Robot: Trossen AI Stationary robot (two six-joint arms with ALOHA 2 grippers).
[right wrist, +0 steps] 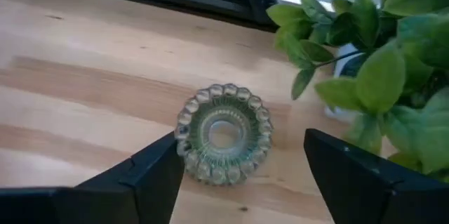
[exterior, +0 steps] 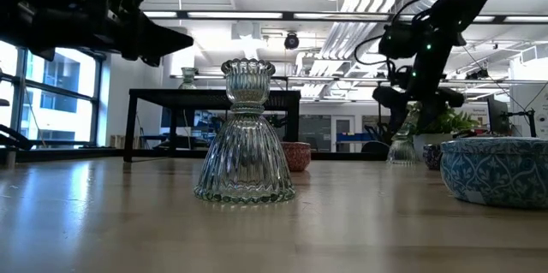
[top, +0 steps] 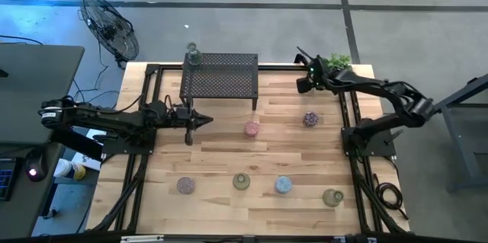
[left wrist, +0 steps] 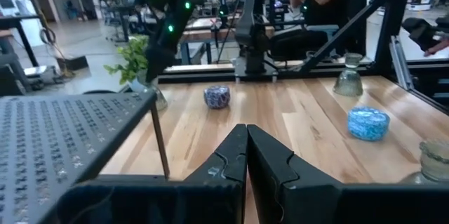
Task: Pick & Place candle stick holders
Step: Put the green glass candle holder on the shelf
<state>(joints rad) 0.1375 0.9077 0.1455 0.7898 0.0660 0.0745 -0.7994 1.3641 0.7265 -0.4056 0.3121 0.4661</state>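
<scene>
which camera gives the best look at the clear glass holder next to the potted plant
The right wrist view: the clear holder lies between the open right tool's fingers, beaded rim plain. The low view shows it small, under that arm; in the left wrist view it may be the glass by the plant; the high view hides it.

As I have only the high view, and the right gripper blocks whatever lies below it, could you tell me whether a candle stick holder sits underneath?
Observer: Yes. The right wrist view shows a clear-greenish holder standing on the table under the right gripper, beside the potted plant.
Operator: Thank you. Are its fingers open?
Observer: Open, with the holder in the gap between them.
Operator: And is the left gripper carrying anything?
Observer: No. The left wrist view shows the left gripper shut, fingers pressed together with nothing between them.
</scene>
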